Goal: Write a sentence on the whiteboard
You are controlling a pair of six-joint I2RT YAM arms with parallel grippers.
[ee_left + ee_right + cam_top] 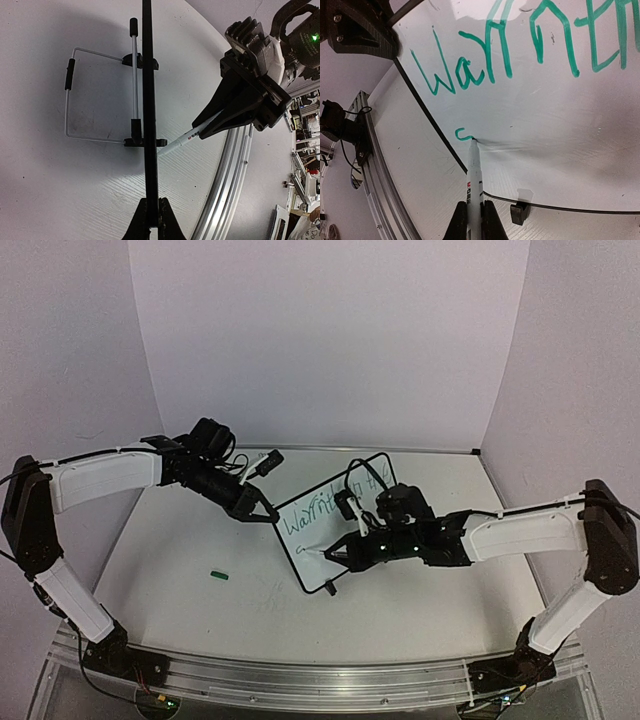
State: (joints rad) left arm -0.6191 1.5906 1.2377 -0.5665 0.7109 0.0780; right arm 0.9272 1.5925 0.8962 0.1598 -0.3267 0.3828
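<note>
The whiteboard [560, 130] stands tilted in the middle of the desk [180, 570], with one line of green writing [520, 55] across its top. The left hand [262, 512] is clamped tight on the thin black frame at the board's 9 o'clock edge and steadies it. The right hand [474, 222] is pinched narrow around a white marker [474, 180]. In the right wrist view the marker's long axis runs from 6 to 12 o'clock. Its tip touches the board at the end of a small green curl [463, 134] that starts a second row.

The bare board for that row lies toward 3 o'clock from the tip, parallel to the first line. In the top view this is toward 2 o'clock. I judge the next strokes belong to the right arm and must travel that way with the tip kept on the surface.
</note>
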